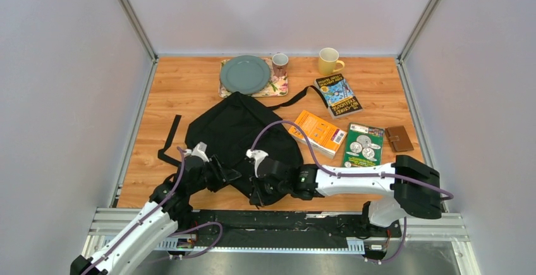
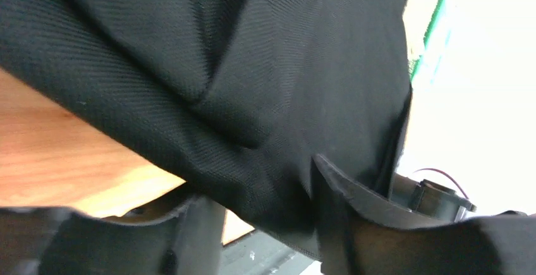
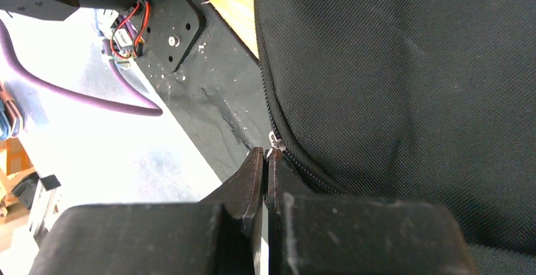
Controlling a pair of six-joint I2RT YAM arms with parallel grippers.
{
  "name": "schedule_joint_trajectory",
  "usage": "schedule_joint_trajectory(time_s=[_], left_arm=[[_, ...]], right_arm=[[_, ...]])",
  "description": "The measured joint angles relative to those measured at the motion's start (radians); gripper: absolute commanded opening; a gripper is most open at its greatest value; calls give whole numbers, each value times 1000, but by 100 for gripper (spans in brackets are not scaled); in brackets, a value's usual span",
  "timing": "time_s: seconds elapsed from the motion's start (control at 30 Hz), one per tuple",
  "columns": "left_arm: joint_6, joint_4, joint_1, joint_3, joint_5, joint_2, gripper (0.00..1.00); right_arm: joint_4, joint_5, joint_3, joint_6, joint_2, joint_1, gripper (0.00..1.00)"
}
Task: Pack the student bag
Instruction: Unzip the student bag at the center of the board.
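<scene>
Your right gripper is squeezed tight on the zipper pull at the near edge of the student bag. Your left gripper is closing on a fold of its fabric. The bag's lying mid-table, with the orange book just beside it on the right and the plate behind it.

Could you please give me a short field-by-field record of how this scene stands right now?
backpack: black, lying on the table
left hand: closing on a fold of backpack fabric at the near edge
right hand: closed at the zip pull, apparently pinching it
books: orange book, green book, blue book, all outside, right of the backpack
wallet: brown, beside the green book
dishes: plate, cup, yellow mug along the far edge
</scene>
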Motion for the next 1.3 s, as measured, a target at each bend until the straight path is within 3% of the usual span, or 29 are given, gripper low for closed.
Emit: schedule_joint_trajectory(time_s=[0.03,0.1,0.47,0.6,0.8,0.93,1.3], left_arm=[[-3,0,0,0,-10,-1,21],[3,-9,0,0,-37,-8,0],[93,-179,-11,89,-131,-47,0],[135,-201,-12,115,-151,-44,0],[197,-207,-13,142,-142,0,0],[248,-229,-17,169,-134,24,0],[430,-292,-17,297,-121,124,0]], right_arm=[[2,-5,0,-2,3,5,0],[1,-12,0,-6,8,10,0],[-65,56,-16,-69,-67,-21,0],[-94,10,-61,-118,-162,-96,0],[-152,-136,-61,-274,-174,-156,0],[-232,-219,0,-391,-117,-166,0],[-452,-224,198,-501,-48,-188,0]])
